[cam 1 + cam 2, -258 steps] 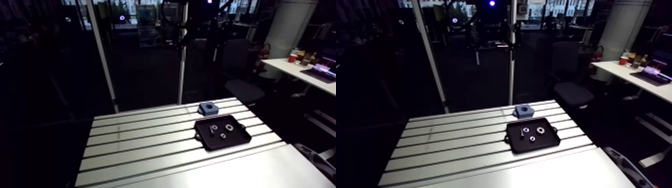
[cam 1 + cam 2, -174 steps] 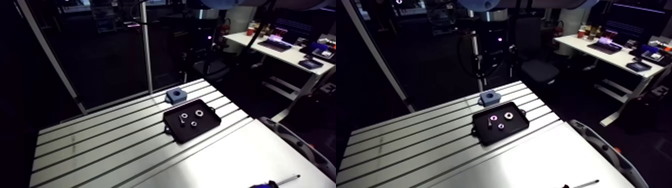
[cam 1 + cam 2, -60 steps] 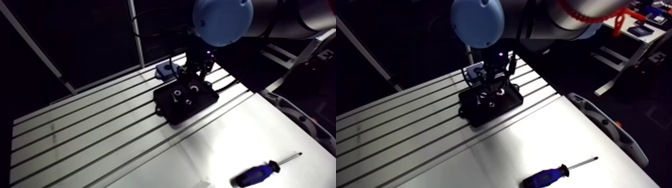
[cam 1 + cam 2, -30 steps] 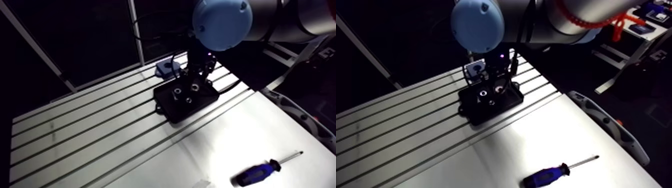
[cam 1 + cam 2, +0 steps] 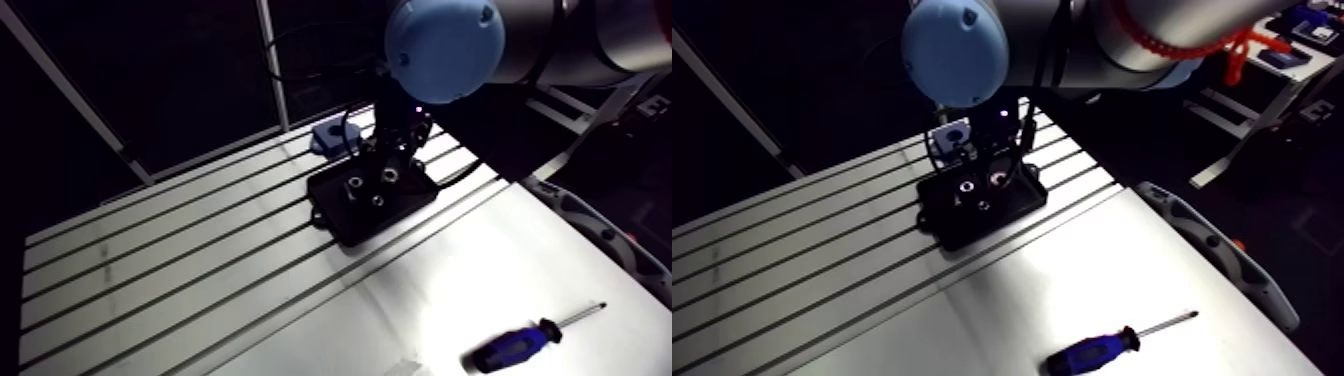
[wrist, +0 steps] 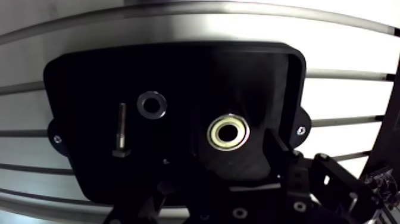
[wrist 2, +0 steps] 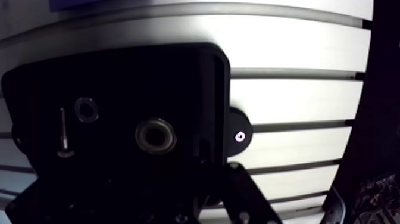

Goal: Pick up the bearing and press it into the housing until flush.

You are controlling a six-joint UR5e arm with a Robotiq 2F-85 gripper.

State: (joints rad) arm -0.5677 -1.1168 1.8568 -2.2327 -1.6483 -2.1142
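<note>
Stretching across the left of the arm view lies the slotted aluminium bench (image 5: 150, 270). Just above frame centre sits the blue block housing (image 5: 330, 140), and beside it, toward the middle, the black rectangular tray (image 5: 345, 225). The dark two-fingered end effector (image 5: 388, 172) hangs low over that tray. In the wrist view the tray holds a small steel bolt (image 6: 121, 136), next to it a dark flat washer (image 6: 152, 103), then the silver ring-shaped bearing (image 6: 228, 132). The bearing rests on the tray floor between the fingers (image 6: 280, 158), which stand wide apart, gripping nothing. At the arm view's lower right lies a blue-handled screwdriver (image 5: 515, 345).
</note>
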